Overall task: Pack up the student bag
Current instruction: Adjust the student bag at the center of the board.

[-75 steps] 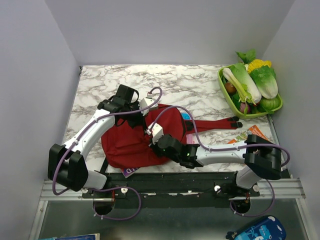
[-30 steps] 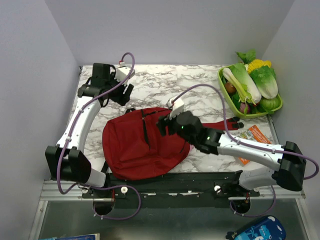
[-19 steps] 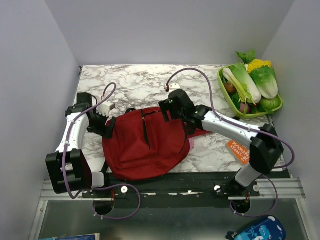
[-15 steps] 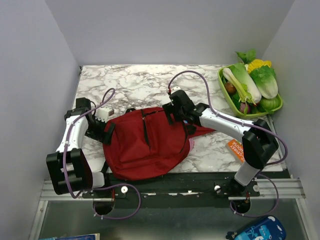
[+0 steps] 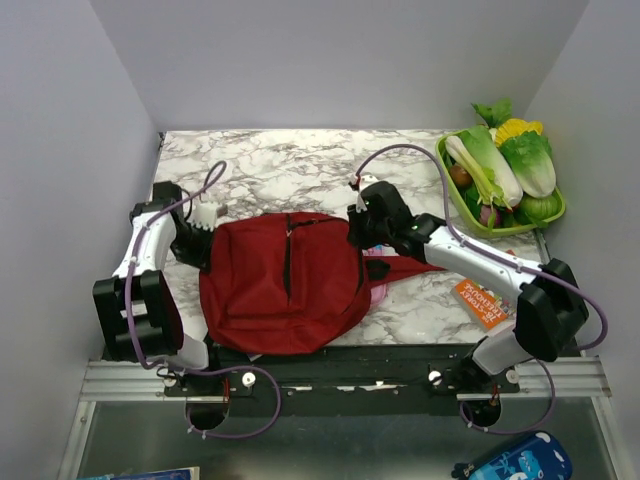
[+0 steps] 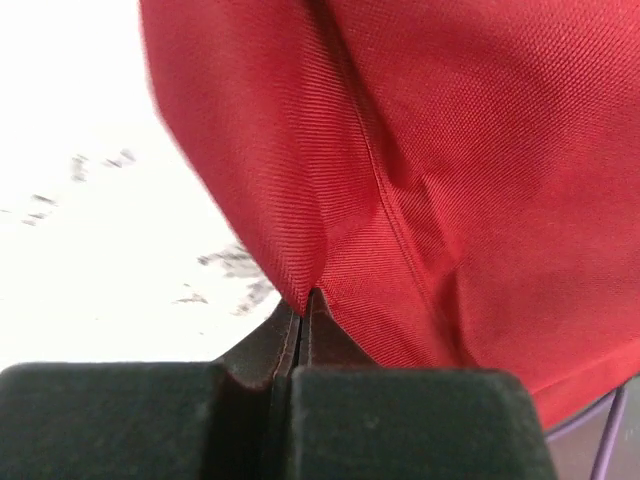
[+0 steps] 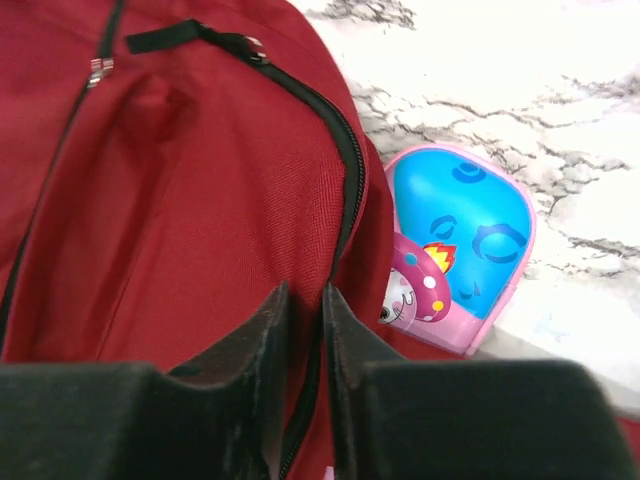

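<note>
The student bag [image 5: 285, 285], a large dark red backpack, lies flat on the marble table with its zipper side up. My left gripper [image 5: 200, 243] is at the bag's left edge, shut on a fold of its red fabric [image 6: 330, 200]; in the left wrist view the gripper [image 6: 303, 312] has its jaws pressed together on the fold. My right gripper [image 5: 362, 236] is at the bag's upper right edge; in the right wrist view the gripper [image 7: 305, 300] has its jaws nearly closed on the bag [image 7: 200, 200] at the black zipper line. The bag's red shoulder strap [image 5: 412, 266] trails right.
A pink and blue cartoon pencil case [image 7: 462, 240] lies partly under the bag's right edge. A green basket of vegetables [image 5: 500, 180] stands at the back right. An orange booklet [image 5: 482, 300] lies at the right front. Grey walls close in three sides.
The left arm swung from the bag's upper middle to the bag's left edge and closed on it. The right gripper moved along the bag's top to its right edge. The bag shifted slightly left.
</note>
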Robot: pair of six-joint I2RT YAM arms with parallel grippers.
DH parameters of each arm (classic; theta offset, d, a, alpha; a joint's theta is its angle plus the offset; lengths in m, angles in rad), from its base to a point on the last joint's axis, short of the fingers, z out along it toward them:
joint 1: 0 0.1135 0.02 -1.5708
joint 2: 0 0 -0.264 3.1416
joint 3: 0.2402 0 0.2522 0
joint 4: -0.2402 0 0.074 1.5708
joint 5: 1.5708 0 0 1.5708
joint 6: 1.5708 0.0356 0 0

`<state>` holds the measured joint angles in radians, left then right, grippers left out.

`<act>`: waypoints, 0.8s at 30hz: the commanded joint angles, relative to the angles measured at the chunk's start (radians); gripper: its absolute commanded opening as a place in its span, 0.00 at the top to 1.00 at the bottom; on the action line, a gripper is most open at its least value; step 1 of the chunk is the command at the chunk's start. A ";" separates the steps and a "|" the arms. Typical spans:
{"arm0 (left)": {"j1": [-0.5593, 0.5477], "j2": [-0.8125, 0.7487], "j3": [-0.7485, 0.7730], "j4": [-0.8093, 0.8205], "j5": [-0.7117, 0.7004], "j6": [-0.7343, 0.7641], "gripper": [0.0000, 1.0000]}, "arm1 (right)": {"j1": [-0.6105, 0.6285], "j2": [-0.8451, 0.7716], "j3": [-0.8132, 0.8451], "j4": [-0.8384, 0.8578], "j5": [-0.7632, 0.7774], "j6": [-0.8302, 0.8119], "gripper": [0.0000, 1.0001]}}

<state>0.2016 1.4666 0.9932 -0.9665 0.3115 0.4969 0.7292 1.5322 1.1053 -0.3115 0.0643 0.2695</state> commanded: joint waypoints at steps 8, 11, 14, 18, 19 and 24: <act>-0.065 0.092 0.742 -0.138 0.222 -0.219 1.00 | 0.003 -0.150 0.162 -0.063 -0.060 0.034 0.99; -0.094 0.184 0.908 -0.124 0.180 -0.253 1.00 | 0.003 -0.188 0.169 -0.047 -0.101 0.068 0.99; -0.129 0.262 0.990 -0.091 0.097 -0.267 1.00 | 0.003 -0.187 0.159 -0.052 -0.136 0.095 0.99; -0.194 0.395 1.064 -0.063 0.023 -0.273 1.00 | 0.044 -0.175 0.071 -0.020 -0.192 0.145 0.99; -0.198 0.415 1.073 -0.051 0.008 -0.276 1.00 | 0.062 -0.162 0.053 0.009 -0.192 0.172 0.99; -0.294 0.595 1.280 -0.067 -0.081 -0.285 1.00 | 0.186 -0.083 -0.010 0.101 -0.187 0.241 0.99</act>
<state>-0.0319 1.9572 2.0987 -1.0401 0.3298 0.2527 0.8227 1.3834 1.1263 -0.2989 -0.0559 0.4271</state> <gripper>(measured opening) 0.010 0.014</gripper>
